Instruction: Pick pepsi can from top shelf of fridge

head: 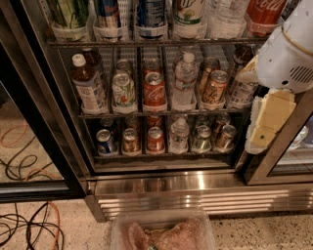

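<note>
The pepsi can (150,13), dark blue with white lettering, stands in a translucent cup holder on the top shelf (161,43) of the fridge (195,193), third from the left; its top is cut off by the frame edge. A slimmer blue-and-silver can (108,14) stands to its left and a green-and-white can (188,13) to its right. My gripper (266,122), cream-yellow below the white arm housing (291,49), hangs at the right, in front of the middle shelf's right end. It is well right of and below the pepsi can and holds nothing.
A red cola bottle (264,14) and a water bottle (225,17) stand at the top shelf's right. Lower racks hold several cans and bottles. A black door frame (46,112) stands at the left. Cables (29,224) lie on the floor. A clear tub (161,234) sits at the bottom.
</note>
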Available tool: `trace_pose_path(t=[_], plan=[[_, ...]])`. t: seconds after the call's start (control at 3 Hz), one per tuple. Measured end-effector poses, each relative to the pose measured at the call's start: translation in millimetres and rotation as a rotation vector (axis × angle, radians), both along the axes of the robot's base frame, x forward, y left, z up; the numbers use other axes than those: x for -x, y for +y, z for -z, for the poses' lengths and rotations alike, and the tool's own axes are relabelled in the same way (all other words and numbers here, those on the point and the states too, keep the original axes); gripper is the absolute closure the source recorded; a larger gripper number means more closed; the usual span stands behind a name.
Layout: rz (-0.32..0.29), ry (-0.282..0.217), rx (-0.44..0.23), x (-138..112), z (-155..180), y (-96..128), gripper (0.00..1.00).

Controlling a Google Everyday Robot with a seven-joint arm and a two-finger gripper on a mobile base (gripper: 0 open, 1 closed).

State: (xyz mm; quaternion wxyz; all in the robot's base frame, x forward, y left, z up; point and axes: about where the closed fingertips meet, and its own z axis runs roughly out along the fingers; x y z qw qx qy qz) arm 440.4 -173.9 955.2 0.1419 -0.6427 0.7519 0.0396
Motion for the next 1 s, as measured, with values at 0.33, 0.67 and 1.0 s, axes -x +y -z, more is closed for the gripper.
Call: trace_pose_path(t=[0.33, 0.67, 1.0], plan=[[0.127, -0.076, 0.003, -2, 1, 15, 0.00], [0.277, -0.166, -0.012, -28, 2, 29, 0.00], [0.408, -0.179, -0.023, -45, 4, 39, 0.00]])
